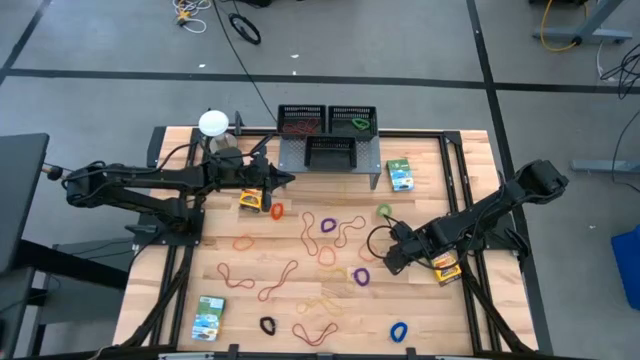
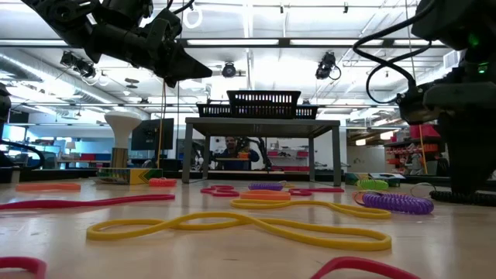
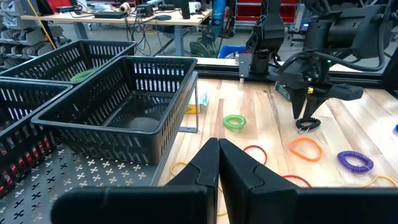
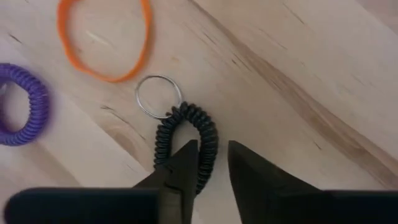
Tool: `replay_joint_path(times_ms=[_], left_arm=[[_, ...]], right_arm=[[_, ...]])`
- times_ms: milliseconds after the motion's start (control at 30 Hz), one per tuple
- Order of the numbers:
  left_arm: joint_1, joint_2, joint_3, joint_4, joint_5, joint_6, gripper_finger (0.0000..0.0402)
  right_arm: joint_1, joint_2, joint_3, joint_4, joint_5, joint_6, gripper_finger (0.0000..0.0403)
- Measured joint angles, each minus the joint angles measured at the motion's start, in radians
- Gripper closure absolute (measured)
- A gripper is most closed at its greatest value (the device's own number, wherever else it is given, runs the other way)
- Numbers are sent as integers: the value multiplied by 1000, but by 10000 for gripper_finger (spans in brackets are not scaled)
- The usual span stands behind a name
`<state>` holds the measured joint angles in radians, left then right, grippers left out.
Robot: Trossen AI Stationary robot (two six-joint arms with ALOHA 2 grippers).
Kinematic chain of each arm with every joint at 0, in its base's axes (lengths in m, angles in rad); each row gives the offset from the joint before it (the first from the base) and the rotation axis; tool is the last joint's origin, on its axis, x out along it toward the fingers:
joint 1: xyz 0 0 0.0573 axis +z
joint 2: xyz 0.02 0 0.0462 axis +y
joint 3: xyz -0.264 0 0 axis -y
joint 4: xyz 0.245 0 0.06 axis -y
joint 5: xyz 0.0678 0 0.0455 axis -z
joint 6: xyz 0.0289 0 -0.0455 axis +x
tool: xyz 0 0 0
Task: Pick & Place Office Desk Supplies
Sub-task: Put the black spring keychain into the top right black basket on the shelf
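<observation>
Black coil loop [image 4: 186,134]: flat on the wooden table [image 1: 420,300], a silver ring [image 4: 158,96] at one end, well away from the grey shelf [image 1: 330,160] toward the right side.
Right gripper [image 4: 212,163]: low over the black coil loop, fingers a little apart, one finger on each side of the coil, not squeezing it yet.
Orange band [image 4: 102,40]: just beside the silver ring, not touching.
Purple coil [image 4: 22,102]: near the black coil loop, apart from it.
Left gripper [image 3: 217,163]: up in the air by the grey shelf, fingers pressed together, holding nothing.
Black mesh trays [image 3: 118,106]: on top of the grey shelf, one with a green loop [image 3: 81,76] inside.
Green loop on table [image 3: 234,122]: in front of the grey shelf.
Card boxes [image 1: 401,175]: one right of the grey shelf, one [image 1: 209,318] far from it.
</observation>
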<state>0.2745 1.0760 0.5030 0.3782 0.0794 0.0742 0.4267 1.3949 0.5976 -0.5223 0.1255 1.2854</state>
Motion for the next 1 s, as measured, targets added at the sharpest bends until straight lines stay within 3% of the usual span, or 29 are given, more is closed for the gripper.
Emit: replay_joint_path(times_ms=[200, 400, 567, 733, 867, 1000], left_arm=[[0, 0, 0, 0, 0, 0, 388], [0, 0, 0, 0, 0, 0, 388], [0, 0, 0, 0, 0, 0, 388], [0, 0, 0, 0, 0, 0, 388], [0, 0, 0, 0, 0, 0, 388], [0, 0, 0, 0, 0, 0, 388]], right_arm=[[-5, 0, 0, 0, 8, -2, 360], [-5, -1, 30, -23, 12, -50, 380], [-14, -2, 162, -119, 24, -146, 385], [-57, -2, 347, -229, 104, -301, 398], [-88, -3, 443, -321, 90, -386, 392], [-84, 6, 417, -342, 2, -417, 349]])
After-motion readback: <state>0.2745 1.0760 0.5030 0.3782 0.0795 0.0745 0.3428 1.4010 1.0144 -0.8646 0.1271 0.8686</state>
